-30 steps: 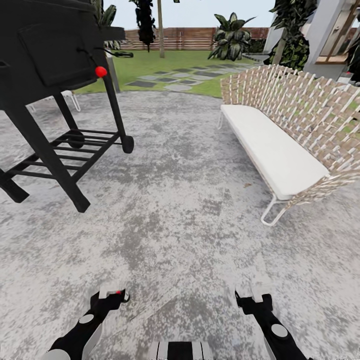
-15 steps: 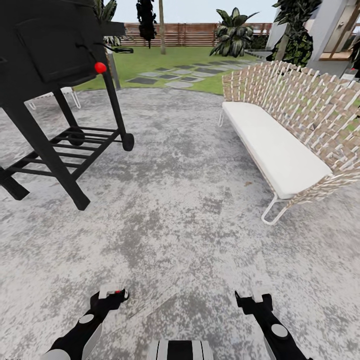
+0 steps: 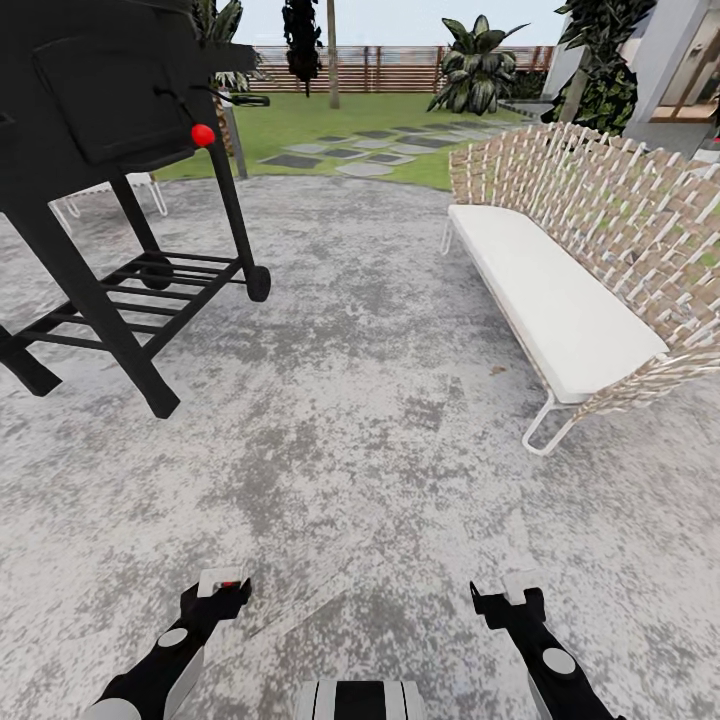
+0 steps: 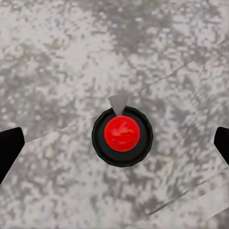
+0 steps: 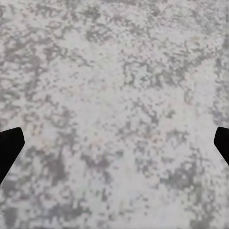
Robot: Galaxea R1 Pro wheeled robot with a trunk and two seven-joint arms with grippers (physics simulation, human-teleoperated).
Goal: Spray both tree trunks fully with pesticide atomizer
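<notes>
Mottled grey patio floor (image 3: pixel 380 420) spreading across frame centre; black grill (image 3: pixel 100 150) standing upper left, woven bench (image 3: pixel 590 260) sitting right. Garden lawn (image 3: pixel 330 115) and pale tree trunk (image 3: pixel 332 55) showing top centre, well apart from robot. Left gripper (image 3: pixel 222 585) and right gripper (image 3: pixel 510 592) hanging at bottom edge, both spread, holding nothing. Left wrist view showing red-capped black round object (image 4: pixel 122 136) on floor between fingers: possibly atomizer top, cannot tell. If so, likely light rigid plastic, best gripped at neck.

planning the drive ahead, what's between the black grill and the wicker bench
In the head view, only bare mottled grey paving separates the grill and the bench.
</notes>
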